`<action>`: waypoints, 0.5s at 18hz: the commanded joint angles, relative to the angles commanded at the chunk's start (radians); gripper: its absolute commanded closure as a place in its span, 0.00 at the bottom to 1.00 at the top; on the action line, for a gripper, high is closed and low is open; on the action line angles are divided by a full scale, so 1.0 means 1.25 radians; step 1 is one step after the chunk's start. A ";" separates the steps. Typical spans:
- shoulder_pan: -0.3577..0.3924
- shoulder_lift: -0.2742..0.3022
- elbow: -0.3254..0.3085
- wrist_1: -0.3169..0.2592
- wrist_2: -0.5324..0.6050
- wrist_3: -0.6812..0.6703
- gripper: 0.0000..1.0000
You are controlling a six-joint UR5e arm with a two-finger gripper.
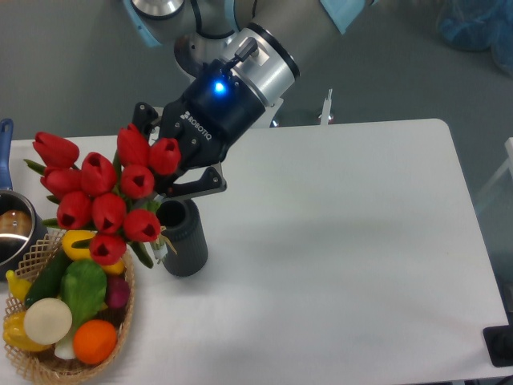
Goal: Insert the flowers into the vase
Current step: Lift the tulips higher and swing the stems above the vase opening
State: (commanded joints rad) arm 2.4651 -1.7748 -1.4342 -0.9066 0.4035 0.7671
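The flowers (108,196), a bunch of red tulip buds with green stems, hang at the left, tilted, heads up and to the left. My gripper (166,172) is shut on the bunch just under the heads; its fingertips are partly hidden by the buds. The vase (184,238), a dark ribbed cylinder, stands upright on the white table directly below the gripper. The stem ends and pale string (160,249) show against the vase's left side, outside its mouth. The mouth looks open and dark.
A wicker basket (36,370) of colourful vegetables sits at the front left, right under the tulip heads. A metal pot (10,233) with a blue handle stands at the left edge. A small white post (327,108) stands at the table's back edge.
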 joint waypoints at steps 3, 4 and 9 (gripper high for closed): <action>-0.020 -0.005 -0.004 0.001 -0.004 -0.005 0.88; -0.024 -0.007 -0.005 0.001 -0.004 -0.005 0.88; -0.047 0.012 -0.055 0.005 -0.001 -0.001 0.87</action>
State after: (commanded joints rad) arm 2.4068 -1.7596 -1.5031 -0.9005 0.4019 0.7654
